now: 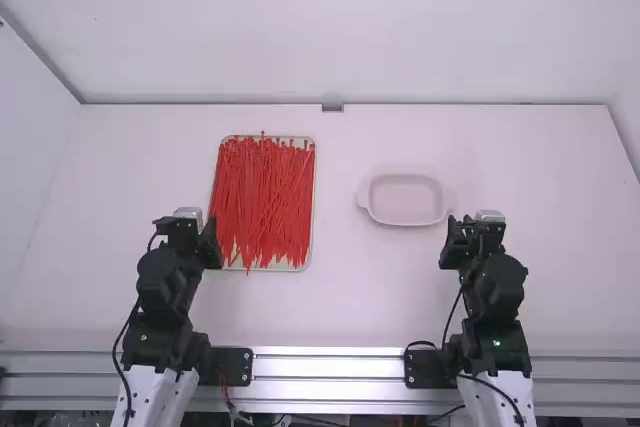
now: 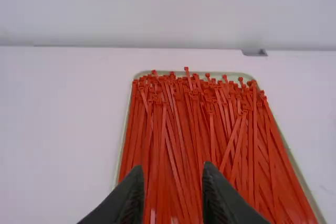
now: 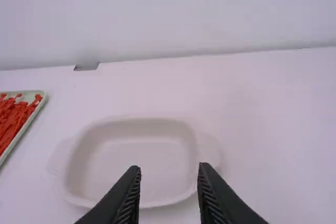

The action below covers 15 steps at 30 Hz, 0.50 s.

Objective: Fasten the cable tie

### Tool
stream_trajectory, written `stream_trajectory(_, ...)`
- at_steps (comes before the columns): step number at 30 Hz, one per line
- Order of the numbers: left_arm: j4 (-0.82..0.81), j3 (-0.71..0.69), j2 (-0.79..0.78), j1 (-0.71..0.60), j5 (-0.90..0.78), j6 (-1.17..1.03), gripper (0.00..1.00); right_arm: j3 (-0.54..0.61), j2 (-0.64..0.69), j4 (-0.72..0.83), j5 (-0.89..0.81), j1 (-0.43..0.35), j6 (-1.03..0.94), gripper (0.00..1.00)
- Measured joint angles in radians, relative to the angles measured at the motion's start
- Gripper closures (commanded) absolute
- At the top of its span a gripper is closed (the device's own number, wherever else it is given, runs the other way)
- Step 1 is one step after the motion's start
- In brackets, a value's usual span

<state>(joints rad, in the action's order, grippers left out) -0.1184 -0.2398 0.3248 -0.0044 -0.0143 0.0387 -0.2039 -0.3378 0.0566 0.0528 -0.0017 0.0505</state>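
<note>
High view: I note red cable ties (image 1: 263,202) heaped on a tray (image 1: 313,247) on the desk (image 1: 120,167), with a white dish (image 1: 366,202) beside it.
Left wrist view: left pincer (image 2: 170,174) spread, by the heap's near end.
Right wrist view: right pincer (image 3: 168,171) spread, facing the dish.
I judge the ties light, springy and slick; take one mid-strap.

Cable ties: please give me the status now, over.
Left pincer open, empty, at tray. Right pincer open, empty, at white dish. Cable ties loose on tray. Nothing blocking.
</note>
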Motion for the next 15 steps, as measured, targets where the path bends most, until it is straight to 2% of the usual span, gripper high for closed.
stream_trajectory(8, -0.062, -0.133, 0.202, -0.007, -0.011, 0.024, 0.52, -0.117, -0.181, 0.054, 0.016, 0.026, 0.018, 0.52)
stream_trajectory(15, -0.13, -0.267, 0.384, -0.01, -0.027, 0.051, 0.36, -0.236, -0.378, 0.084, -0.036, 0.119, 0.042, 0.36)
